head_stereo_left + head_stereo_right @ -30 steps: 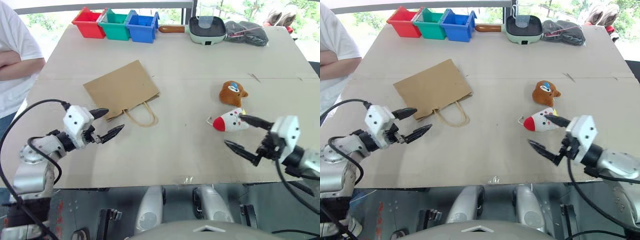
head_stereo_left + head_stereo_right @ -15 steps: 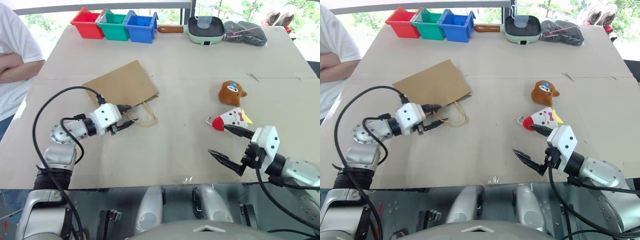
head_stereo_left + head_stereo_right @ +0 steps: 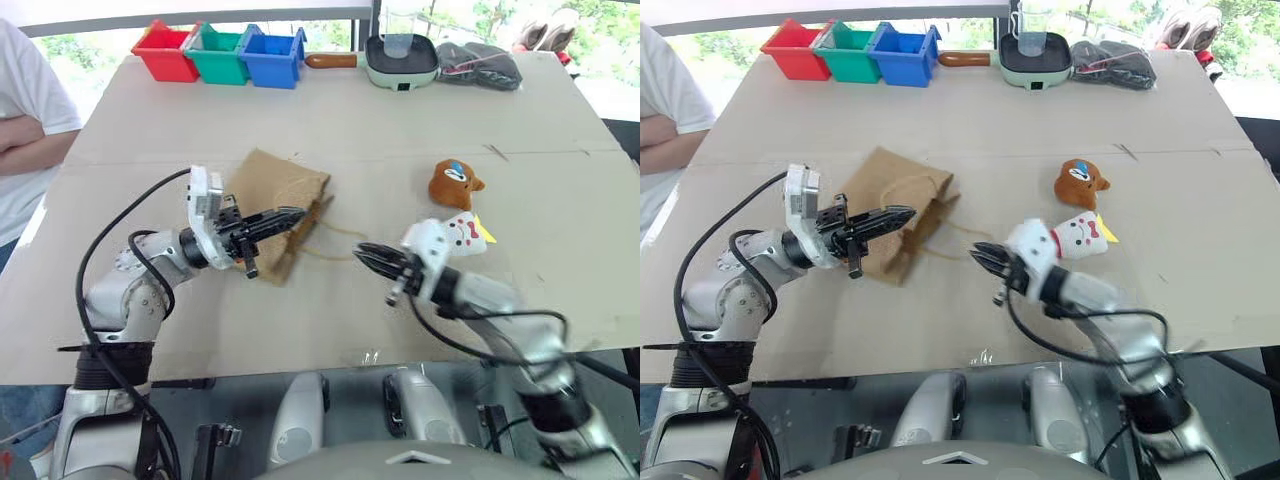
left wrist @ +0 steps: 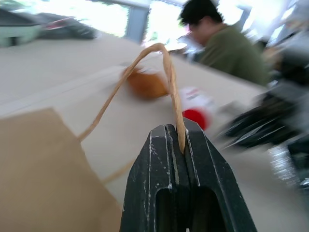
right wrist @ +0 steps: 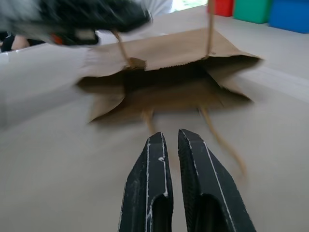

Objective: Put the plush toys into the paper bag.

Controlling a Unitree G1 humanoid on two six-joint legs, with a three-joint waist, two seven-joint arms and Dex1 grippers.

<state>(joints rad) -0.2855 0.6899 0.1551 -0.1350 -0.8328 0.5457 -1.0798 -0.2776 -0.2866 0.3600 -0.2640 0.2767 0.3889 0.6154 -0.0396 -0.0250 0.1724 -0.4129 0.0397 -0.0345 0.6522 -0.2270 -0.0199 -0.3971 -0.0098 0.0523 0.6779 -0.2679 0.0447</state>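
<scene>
The left hand is clamped on one twisted tan cord handle of the brown kraft paper bag, lifting its mouth off the bench. The right hand is slightly open and empty, with the bag at its 10 o'clock. The white plush toy with red end lies at its 2 o'clock, and the brown rounded plush toy lies beyond.

Beige desk bearing a paper bag at centre-left and two plush toys at centre-right. Along the upper edge lie three coloured bins, a pale green pan and a dark bundle.
</scene>
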